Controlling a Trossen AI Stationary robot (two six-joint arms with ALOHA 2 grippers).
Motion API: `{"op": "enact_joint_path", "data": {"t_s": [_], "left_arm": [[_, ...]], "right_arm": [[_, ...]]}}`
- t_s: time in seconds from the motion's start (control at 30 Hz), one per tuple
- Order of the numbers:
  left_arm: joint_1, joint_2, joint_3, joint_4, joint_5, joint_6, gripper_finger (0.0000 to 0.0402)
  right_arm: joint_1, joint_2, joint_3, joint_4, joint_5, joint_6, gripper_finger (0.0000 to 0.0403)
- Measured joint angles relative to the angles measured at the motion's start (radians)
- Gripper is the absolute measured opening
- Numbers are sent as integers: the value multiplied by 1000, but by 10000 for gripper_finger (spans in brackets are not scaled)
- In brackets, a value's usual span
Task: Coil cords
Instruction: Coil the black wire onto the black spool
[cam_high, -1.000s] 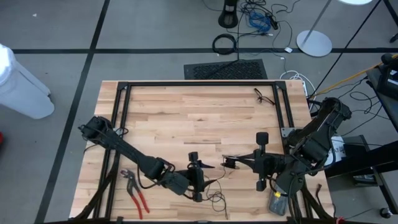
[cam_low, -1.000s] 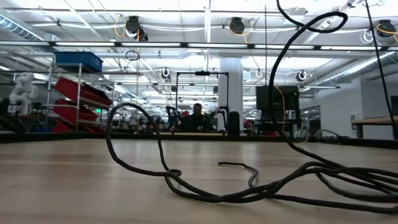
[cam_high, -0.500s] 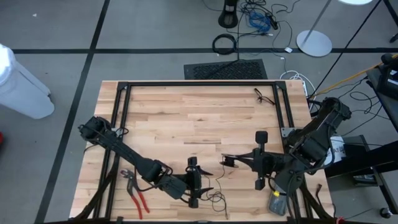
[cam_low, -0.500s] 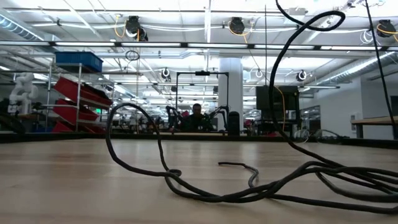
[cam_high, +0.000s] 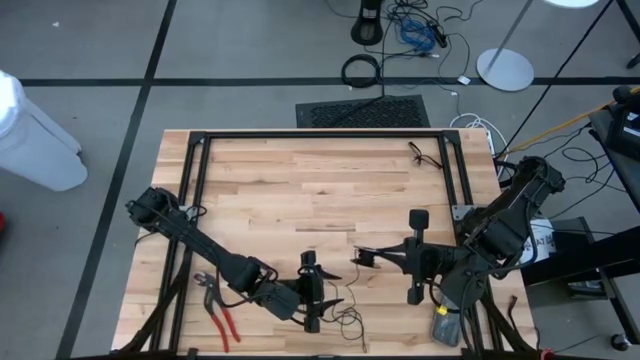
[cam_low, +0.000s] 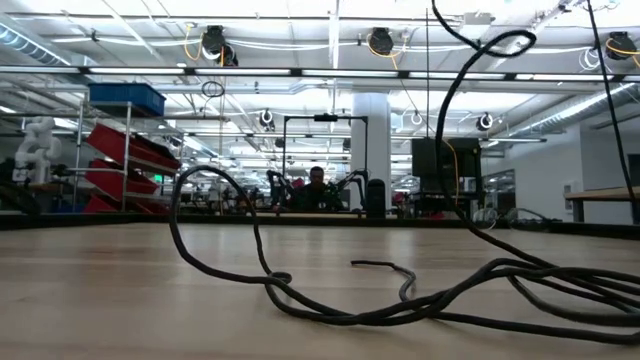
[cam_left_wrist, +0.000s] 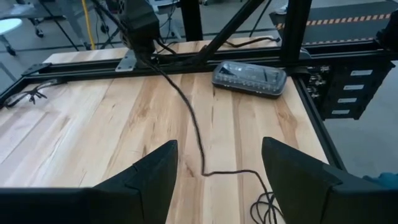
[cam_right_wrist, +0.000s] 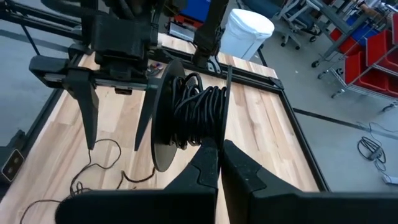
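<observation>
Hangs down to the surface (cam_high: 300, 190) near its front edge: thin black cords (cam_left_wrist: 194, 127), slack loops pooling near the left gripper (cam_high: 327, 290), fingers spread wide, holding nothing. Pressed together, the right gripper (cam_high: 364, 257) pinches the cords' wound bundle (cam_right_wrist: 196, 112). Broad bare boards beyond toward the far edge.

We find no readable text, label, brand, number or sign in any of the views.

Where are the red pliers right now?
In the high view the pliers lie at the table's near left edge, just left of the left gripper.
</observation>
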Motion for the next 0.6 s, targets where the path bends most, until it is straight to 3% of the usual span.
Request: {"op": "enact_joint_path", "data": {"t_s": [0.6], "left_arm": [[56, 28, 0, 21, 63, -27, 240]], "right_arm": [[3, 0, 0, 53, -5, -45, 0]]}}
